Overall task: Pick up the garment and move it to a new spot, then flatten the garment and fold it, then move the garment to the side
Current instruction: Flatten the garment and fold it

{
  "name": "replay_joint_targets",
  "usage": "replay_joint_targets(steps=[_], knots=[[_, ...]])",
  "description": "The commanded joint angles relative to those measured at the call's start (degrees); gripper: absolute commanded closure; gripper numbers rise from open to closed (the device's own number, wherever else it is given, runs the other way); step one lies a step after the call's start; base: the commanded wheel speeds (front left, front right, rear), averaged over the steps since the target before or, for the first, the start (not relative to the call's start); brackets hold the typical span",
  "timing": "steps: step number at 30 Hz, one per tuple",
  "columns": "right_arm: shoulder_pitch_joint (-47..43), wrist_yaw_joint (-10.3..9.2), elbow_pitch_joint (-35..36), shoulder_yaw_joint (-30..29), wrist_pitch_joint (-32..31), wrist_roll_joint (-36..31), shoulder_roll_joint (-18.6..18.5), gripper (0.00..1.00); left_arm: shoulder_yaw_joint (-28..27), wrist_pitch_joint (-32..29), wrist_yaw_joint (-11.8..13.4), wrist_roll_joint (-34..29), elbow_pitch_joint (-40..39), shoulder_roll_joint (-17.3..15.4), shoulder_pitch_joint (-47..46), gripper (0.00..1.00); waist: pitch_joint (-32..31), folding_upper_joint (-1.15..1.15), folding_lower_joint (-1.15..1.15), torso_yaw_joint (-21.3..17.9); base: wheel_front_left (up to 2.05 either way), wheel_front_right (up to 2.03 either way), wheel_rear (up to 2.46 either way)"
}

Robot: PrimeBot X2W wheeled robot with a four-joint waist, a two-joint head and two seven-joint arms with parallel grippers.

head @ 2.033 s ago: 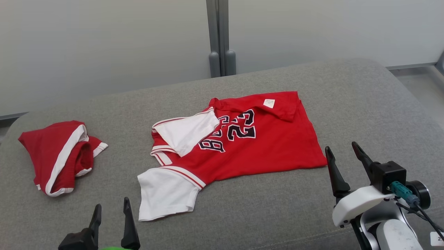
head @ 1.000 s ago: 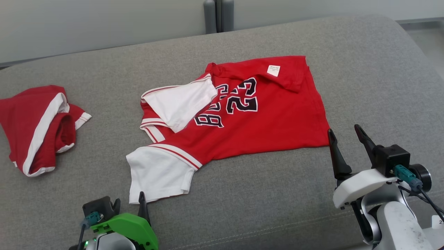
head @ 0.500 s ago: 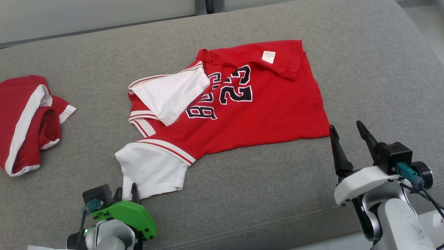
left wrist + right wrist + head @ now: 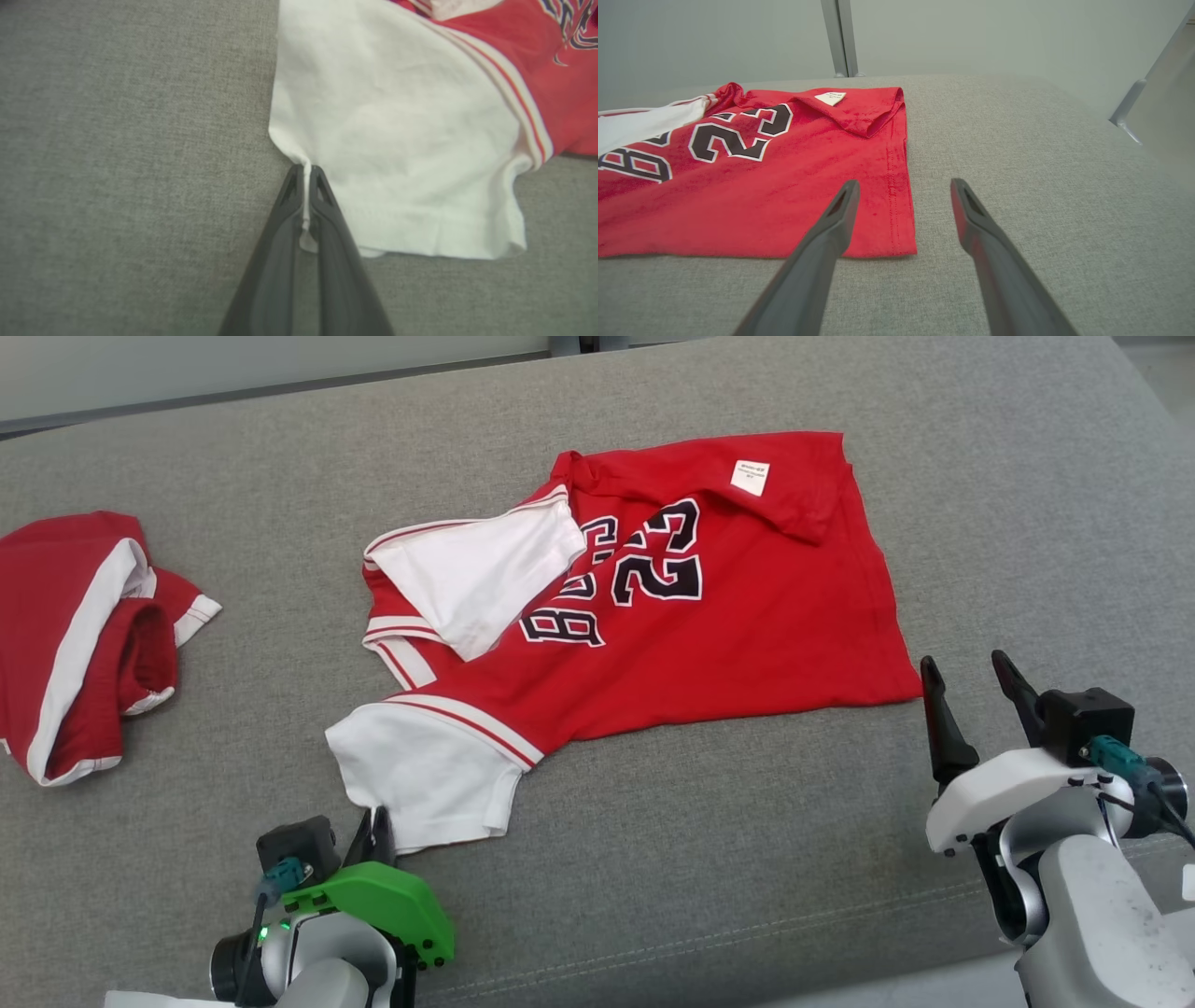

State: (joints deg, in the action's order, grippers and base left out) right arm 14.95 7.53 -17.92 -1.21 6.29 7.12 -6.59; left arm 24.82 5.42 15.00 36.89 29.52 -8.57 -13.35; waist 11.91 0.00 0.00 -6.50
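Left wrist view: left claw (image 4: pixel 304 169), earlier agape, now tight on sleeve (image 4: pixel 397 140) of garment (image 4: pixel 570 93); right claw (image 4: pixel 904 183) agape.

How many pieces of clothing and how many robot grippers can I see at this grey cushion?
Garments: 2 (red number-23 jersey, crumpled red-and-white garment)
Grippers: 2 (left gripper shut on the jersey's white sleeve, right gripper open)
Total: 4

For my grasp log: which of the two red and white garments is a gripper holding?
The spread jersey with number 23: the left gripper is shut on a corner of its white sleeve. The bunched garment at left lies untouched.
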Motion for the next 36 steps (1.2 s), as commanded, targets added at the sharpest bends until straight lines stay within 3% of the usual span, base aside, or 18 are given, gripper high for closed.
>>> replay_joint_targets(steps=[1,20,22,23,26,28,36], knots=[[1.2,-0.08,-1.42,-0.65,-0.01,0.84,-0.49,0.0,0.29,0.53,0.34,-0.59,-1.07,-0.33,0.62,1.0,0.31,0.0,0.0,0.64,0.0,0.0,0.0],[12.64,-0.08,-29.77,-1.5,-0.5,13.74,-0.41,0.0,3.75,-2.39,4.64,-4.3,-19.49,-3.39,4.67,1.0,1.5,0.0,0.0,6.24,0.0,0.0,0.0],[13.32,-0.08,-31.85,-1.11,-0.37,15.07,-0.49,0.27,3.82,-2.55,4.81,-4.14,-20.38,-3.55,5.0,1.0,1.36,0.0,0.0,6.36,0.0,0.0,0.0],[13.72,-0.08,-32.52,-0.85,-0.01,15.87,-0.39,0.51,3.76,-2.59,4.81,-3.98,-20.8,-3.62,5.26,1.0,1.28,0.0,0.0,6.39,0.0,0.0,0.0],[14.75,-0.05,-34.17,0.04,0.53,17.87,-0.29,0.71,3.59,-2.41,4.91,-3.56,-21.66,-3.79,5.67,1.0,1.0,0.0,0.0,6.32,0.0,0.0,0.0],[15.45,-0.05,-35.12,0.91,0.94,19.04,-0.79,1.0,3.2,-2.12,4.61,-2.86,-22.4,-3.58,5.81,1.0,0.81,0.0,0.0,6.24,0.0,0.0,0.0],[18.02,-0.06,-34.77,4.96,4.62,22.29,-2.11,1.0,-1.28,-1.13,1.63,5.1,-25.17,-0.53,6.53,1.0,-0.5,0.0,0.0,5.33,0.0,0.0,0.0]])
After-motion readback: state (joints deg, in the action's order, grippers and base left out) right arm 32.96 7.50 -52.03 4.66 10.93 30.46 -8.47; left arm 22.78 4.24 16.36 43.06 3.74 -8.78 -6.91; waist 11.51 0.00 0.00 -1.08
